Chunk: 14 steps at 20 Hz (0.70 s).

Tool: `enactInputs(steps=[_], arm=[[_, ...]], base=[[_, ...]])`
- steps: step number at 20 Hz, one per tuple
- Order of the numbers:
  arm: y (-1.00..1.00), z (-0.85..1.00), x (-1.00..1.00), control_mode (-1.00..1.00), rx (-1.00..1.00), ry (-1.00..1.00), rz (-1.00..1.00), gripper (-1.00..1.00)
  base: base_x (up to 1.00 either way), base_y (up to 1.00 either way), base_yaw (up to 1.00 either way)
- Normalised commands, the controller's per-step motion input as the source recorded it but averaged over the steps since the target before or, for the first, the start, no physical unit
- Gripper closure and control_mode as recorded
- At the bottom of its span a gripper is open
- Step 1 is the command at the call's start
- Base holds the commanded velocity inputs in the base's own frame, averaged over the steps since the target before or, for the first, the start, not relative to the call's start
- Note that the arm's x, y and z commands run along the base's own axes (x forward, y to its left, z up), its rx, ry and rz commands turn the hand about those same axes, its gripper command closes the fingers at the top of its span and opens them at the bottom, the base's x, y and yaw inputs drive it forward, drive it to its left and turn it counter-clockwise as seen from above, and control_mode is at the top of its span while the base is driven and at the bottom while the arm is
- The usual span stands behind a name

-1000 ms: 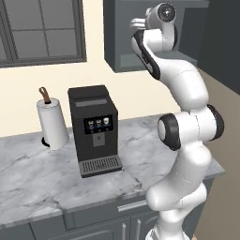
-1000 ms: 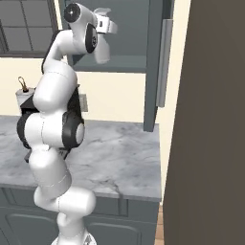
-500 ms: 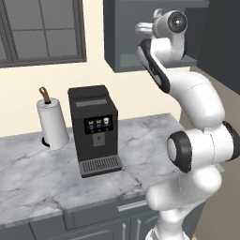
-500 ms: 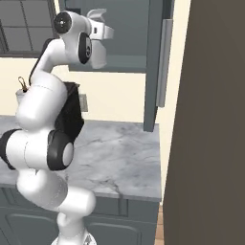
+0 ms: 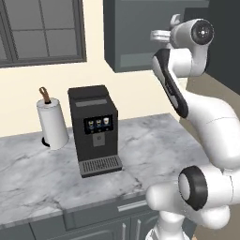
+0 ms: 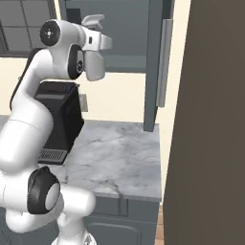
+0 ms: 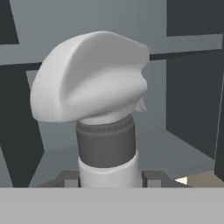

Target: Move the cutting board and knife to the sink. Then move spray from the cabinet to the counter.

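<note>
One spray [image 7: 98,109] is pinched at the body by the tool [image 7: 109,177] | lowering onto bare table [image 5: 150,145] is advised, kept upright.

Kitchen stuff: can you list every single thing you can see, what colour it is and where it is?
Spray: one, pale grey-white with a dark collar, held up in front of the cabinet, between the finger tips.
Cabinet: one, dark slate grey, on the wall above the counter.
Counter: one, grey-white marble, along the wall.
Coffee machine: one, black, standing on the counter.
Paper towel roll: one, white with a brown-topped holder, on the counter left of the coffee machine.
Window: one, dark frame, on the wall left of the cabinet.
Base cabinets: dark grey, under the counter.
Gripper: one, closed on the spray, raised beside the cabinet.
</note>
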Motion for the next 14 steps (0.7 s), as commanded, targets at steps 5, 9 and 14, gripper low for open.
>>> enactInputs(steps=[5,9,14], arm=[[0.0,-0.49,-0.99,-1.0,0.0,-0.01,0.01,1.0],[0.0,-0.2,-0.66,-1.0,0.0,-0.11,0.05,1.0],[0.0,0.0,-0.39,-1.0,0.0,-0.31,0.03,1.0]], base=[[0.0,0.0,0.0],[0.0,0.0,0.0],[0.0,0.0,0.0]])
